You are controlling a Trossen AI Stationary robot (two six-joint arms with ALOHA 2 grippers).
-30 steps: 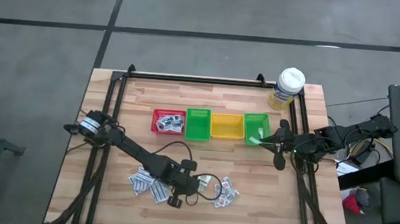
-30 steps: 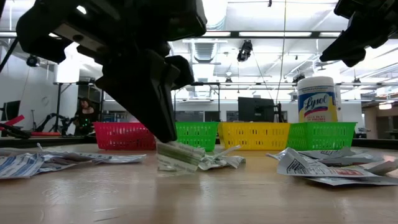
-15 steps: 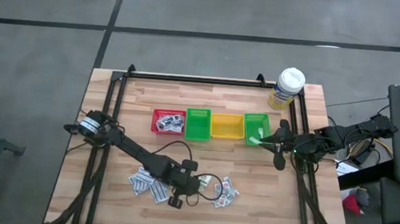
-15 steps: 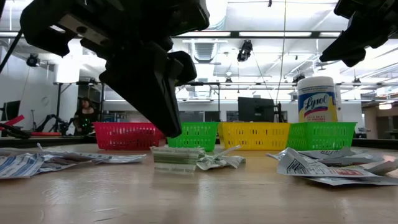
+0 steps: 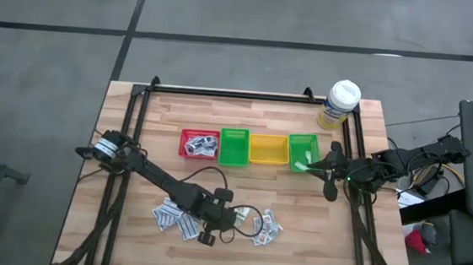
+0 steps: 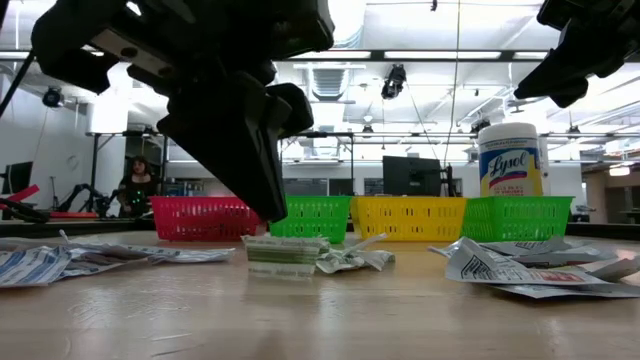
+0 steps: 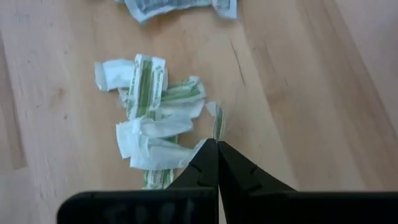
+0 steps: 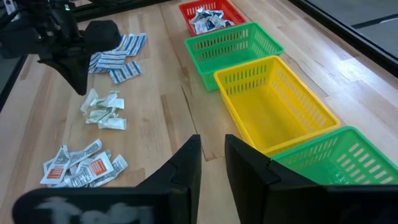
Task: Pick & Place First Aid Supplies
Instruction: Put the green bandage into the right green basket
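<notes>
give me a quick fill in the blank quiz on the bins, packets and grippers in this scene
1. Of the four plastic bins, only the ____ bin holds a heap of packets.
2. The left gripper, above the green-striped white paper packets, has its fingers ____.
3. The yellow bin sits between two ____ bins.
4. The white-capped bottle with a yellow label stands on the table's ____ side.

Missing words: red; shut; green; right

bins [image 5: 250,148] in row, packets [image 5: 180,222] in front, bottle [image 5: 338,105] behind
</notes>
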